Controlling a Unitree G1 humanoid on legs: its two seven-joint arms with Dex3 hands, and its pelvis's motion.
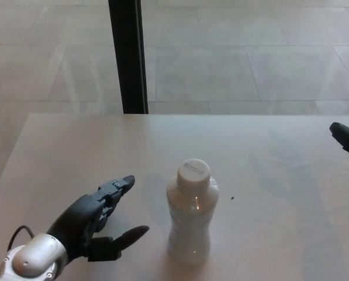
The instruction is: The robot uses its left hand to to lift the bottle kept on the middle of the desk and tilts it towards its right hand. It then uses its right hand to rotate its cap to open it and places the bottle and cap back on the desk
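Head view shows the left hand (98, 219) nearest, coming in from the lower left corner with its white wrist casing and a dark cable (17, 234) at the bottom edge; its thumb and fingers are spread apart and hold nothing, the fingertips pointing toward the bottle (190, 213) but apart from it. Just beside that hand, standing upright near the middle of the desk (279, 193), is the bottle, translucent white with a waisted body and its white cap (193, 170) on top. A small dark speck (232, 198) lies on the desk surface a little to the bottle's right. Farther off, at the right edge of the picture, only a black part of the right hand (348, 140) shows, well apart from the bottle, and whether it is released or clenched I cannot tell. Beyond the desk's far edge lies a pale tiled floor (232, 64), with a black vertical post (128, 55) rising from behind the desk.
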